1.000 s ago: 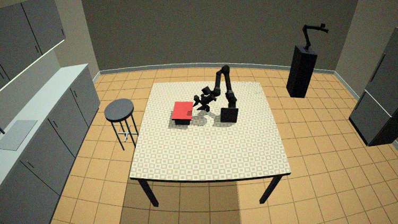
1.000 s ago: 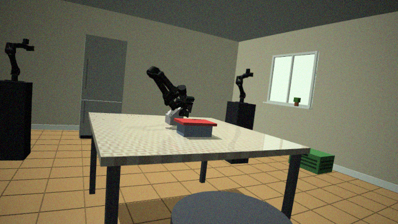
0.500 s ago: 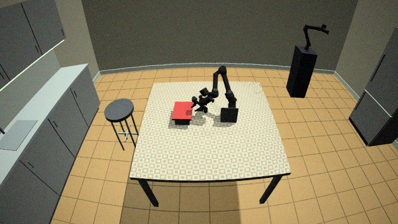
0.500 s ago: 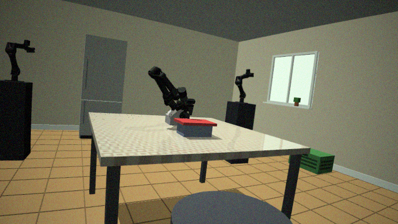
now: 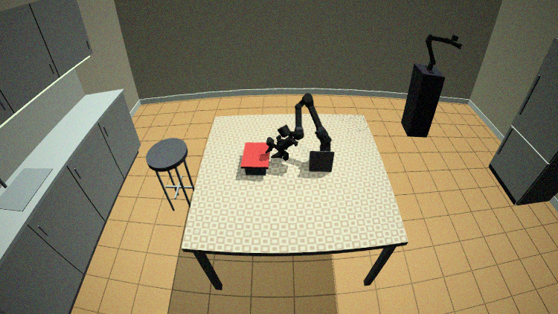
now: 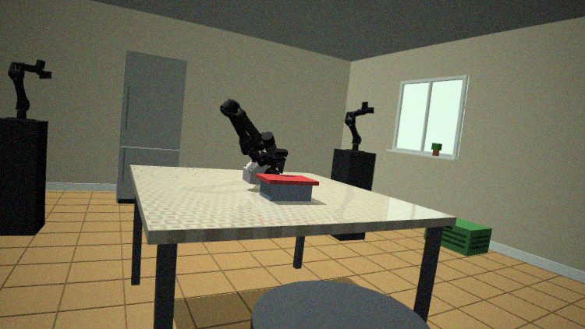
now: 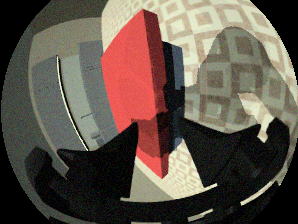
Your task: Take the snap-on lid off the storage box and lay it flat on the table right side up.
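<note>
A flat red lid (image 5: 254,154) (image 6: 286,178) (image 7: 129,76) sits on a dark blue-grey storage box (image 5: 255,170) (image 6: 285,192) (image 7: 174,63) near the middle left of the checkered table (image 5: 292,210) (image 6: 196,204) (image 7: 200,16). My gripper (image 5: 268,149) (image 6: 278,169) (image 7: 158,123) is open at about half width. It is down at the lid's edge nearest the arm base, one finger on either side of the lid's rim in the wrist view. I cannot tell whether the fingers touch the rim.
The arm's dark base block (image 5: 321,161) stands on the table right of the box. A round stool (image 5: 167,153) (image 6: 327,306) stands by the table's left side. Black pedestals with other arms (image 5: 422,99) (image 6: 353,163) stand on the floor, and a green crate (image 6: 466,235) lies by the wall.
</note>
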Controlling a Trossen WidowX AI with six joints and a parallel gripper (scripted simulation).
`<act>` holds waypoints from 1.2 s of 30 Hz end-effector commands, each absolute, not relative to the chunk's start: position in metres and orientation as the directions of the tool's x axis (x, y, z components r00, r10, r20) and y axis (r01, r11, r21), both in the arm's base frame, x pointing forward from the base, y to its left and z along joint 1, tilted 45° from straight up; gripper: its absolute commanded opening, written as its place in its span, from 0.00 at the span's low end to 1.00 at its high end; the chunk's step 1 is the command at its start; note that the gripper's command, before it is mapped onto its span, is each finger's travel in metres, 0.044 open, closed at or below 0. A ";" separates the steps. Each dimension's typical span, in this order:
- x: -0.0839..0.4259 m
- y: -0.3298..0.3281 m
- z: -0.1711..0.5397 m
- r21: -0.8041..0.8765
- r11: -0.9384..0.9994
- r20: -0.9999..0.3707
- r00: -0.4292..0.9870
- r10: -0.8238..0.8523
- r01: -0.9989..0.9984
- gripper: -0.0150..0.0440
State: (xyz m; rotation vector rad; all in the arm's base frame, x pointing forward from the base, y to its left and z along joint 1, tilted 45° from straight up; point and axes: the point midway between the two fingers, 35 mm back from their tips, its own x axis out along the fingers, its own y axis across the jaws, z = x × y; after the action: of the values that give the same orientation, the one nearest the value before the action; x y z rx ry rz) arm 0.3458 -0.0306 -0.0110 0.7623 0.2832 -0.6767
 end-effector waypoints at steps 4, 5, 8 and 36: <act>0.348 -0.031 -0.012 0.540 0.532 -0.468 0.757 -0.456 0.653 0.54; 0.348 -0.031 -0.012 0.540 0.532 -0.468 0.757 -0.456 0.653 0.53; 0.348 -0.031 -0.012 0.540 0.532 -0.468 0.757 -0.456 0.653 0.50; 0.348 -0.029 -0.009 0.544 0.529 -0.466 0.759 -0.455 0.652 0.25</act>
State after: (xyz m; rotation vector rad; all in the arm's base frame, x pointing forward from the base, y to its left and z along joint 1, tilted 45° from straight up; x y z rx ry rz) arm 0.3483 -0.0302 -0.0104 0.7621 0.2848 -0.6729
